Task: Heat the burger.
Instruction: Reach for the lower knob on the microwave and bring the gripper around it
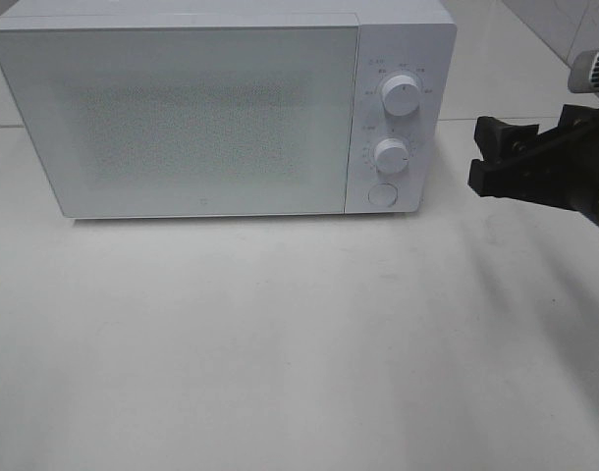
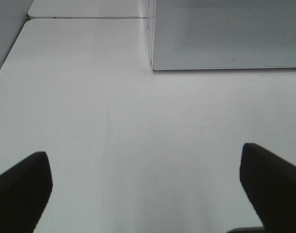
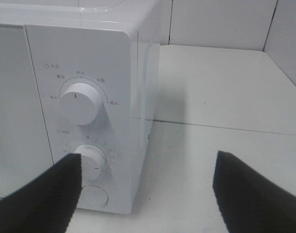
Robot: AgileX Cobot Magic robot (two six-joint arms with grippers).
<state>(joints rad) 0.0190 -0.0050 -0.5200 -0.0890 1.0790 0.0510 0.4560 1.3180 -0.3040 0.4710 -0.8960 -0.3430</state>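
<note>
- The burger isn't visible in any view, so I can't tell where it is. The microwave [image 1: 182,118] has its door [image 1: 177,123] shut. The door's frosted, dotted white front hides whatever is inside.
- High cam: the right arm is cut off by the frame's right edge. Only the right gripper [image 1: 478,152] and part of the wrist show, held in the air beside the control panel and apart from it.
- Right gripper jaws are apart w/ nothing btwn them. Its wrist view shows two dark fingers [image 3: 46,194], cropped at the frame edge.
- Right wrist view only: small labels ring the upper knob [image 3: 79,102] and lower knob [image 3: 92,158], and the upper knob's are in Chinese. One finger overlaps the lower knob's edge and part of the round button [image 3: 95,196] — can't tell if it touches either.
- The left gripper [image 2: 144,150] appears in its wrist view only, outside the high cam's frame. Its jaws are wide apart over the bare white table [image 2: 90,97], holding nothing, and both fingers are cropped.
- Left wrist view catches just the microwave's lower front corner and faint scratch lines on the table.
</note>
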